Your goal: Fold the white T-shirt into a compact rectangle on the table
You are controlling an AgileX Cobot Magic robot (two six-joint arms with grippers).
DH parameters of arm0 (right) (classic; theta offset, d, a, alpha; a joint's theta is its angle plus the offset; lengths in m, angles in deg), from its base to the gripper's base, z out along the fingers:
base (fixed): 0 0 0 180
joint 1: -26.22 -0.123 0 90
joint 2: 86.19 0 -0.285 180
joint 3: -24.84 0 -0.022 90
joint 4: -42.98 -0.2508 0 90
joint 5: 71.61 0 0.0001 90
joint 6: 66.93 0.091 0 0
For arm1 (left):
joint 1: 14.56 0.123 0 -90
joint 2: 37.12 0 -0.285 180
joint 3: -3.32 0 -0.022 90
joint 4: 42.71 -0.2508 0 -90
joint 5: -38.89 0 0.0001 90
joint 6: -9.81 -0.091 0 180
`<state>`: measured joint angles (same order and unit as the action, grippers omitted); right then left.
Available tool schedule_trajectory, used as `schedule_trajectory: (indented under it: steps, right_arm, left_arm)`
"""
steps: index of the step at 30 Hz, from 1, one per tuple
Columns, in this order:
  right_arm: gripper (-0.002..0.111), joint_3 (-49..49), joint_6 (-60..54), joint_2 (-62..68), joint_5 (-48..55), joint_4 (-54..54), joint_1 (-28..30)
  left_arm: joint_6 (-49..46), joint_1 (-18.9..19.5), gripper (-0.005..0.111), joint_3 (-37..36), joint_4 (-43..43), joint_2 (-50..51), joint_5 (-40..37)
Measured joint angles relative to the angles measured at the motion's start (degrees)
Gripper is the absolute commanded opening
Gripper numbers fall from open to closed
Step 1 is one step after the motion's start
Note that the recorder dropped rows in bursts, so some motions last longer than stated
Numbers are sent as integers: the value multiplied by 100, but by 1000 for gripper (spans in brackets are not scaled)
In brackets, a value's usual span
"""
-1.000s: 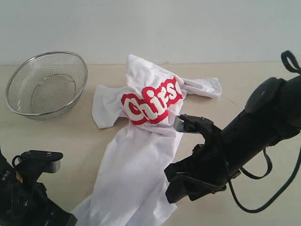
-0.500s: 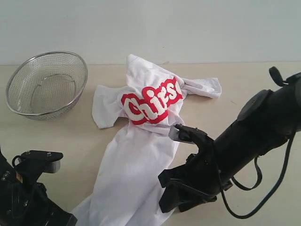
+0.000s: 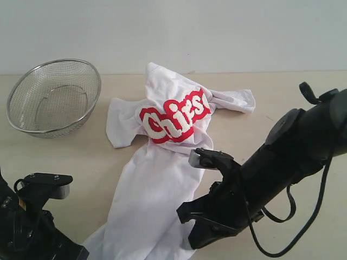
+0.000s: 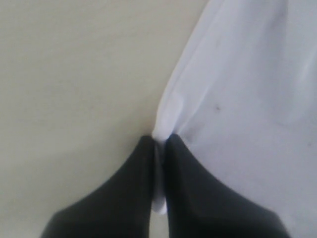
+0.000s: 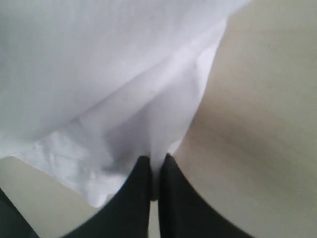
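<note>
Crumpled lengthwise on the surface [image 3: 282, 97], white T-shirt [image 3: 162, 173]; bare room either side, mesh bowl [image 3: 54, 97] well apart at far left. Clamped on its side edge, left jaws; on a lower fold, right jaws. Grips plain only in wrist views.

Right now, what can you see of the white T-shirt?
The white T-shirt is thin, wrinkled cloth with a red band of white lettering. Its top lies bunched and twisted, a sleeve out each side, the body stretching down the table toward the arms. The left gripper and right gripper are each shut on a fold of its edge.
</note>
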<state>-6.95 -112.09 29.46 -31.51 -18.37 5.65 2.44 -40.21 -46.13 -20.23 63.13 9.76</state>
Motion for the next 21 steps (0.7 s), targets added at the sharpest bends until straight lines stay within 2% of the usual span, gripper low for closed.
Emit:
schedule_trajectory:
  steps: [6,15,21]
  right_arm:
    - [0,-2,487,-477,-266,315,0]
    - [0,-12,2361,-1329,-661,2342,17]
    - [0,-45,2642,-1770,-329,2786,697]
  left_arm:
    - [0,0,4,0,16,-108,21]
    - [12,0,4,-77,-16,-633,-25]
    - [12,0,4,-77,-16,-698,-58]
